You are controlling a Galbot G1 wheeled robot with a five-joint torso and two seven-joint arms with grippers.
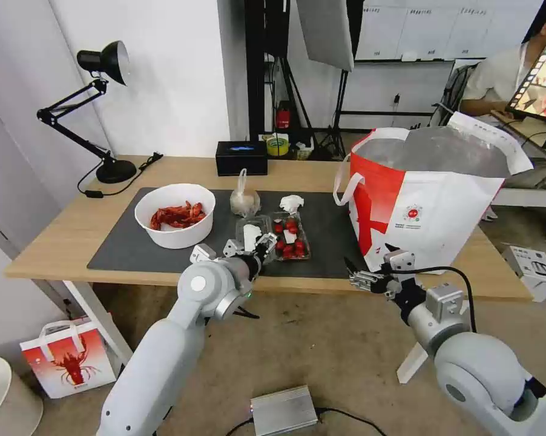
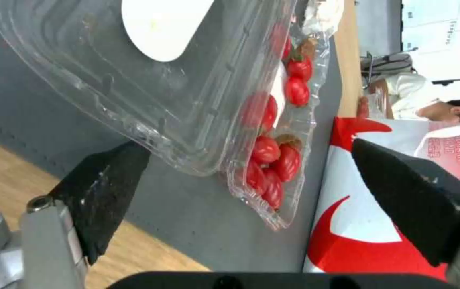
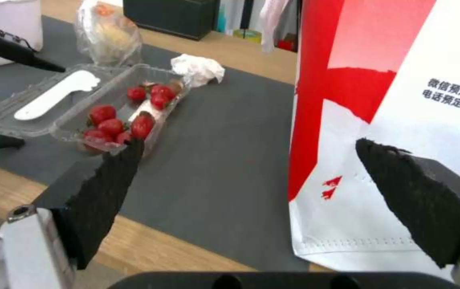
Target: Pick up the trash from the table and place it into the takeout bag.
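By strawberry box [image 1: 283, 235], left fingers [image 2: 101, 192] spread.

bare mat [image 1: 330, 233] between strawberry box [image 1: 282, 236] and takeout bag [image 1: 430, 206]

Left gripper [image 1: 262, 247] and right gripper [image 1: 365, 266] agape

A white wall [image 1: 176, 79] fills the upper left of the head view, with a black desk lamp [image 1: 97, 109] standing before it at left. A tan floor [image 1: 321, 357] spreads across the lower frame, where a silver metal box [image 1: 283, 410] with a cable lies at bottom centre. Black stands [image 1: 339, 103] rise at top centre, a whiteboard [image 1: 430, 30] hangs at upper right, and a red-lobster-print bag [image 1: 68, 358] sits at lower left
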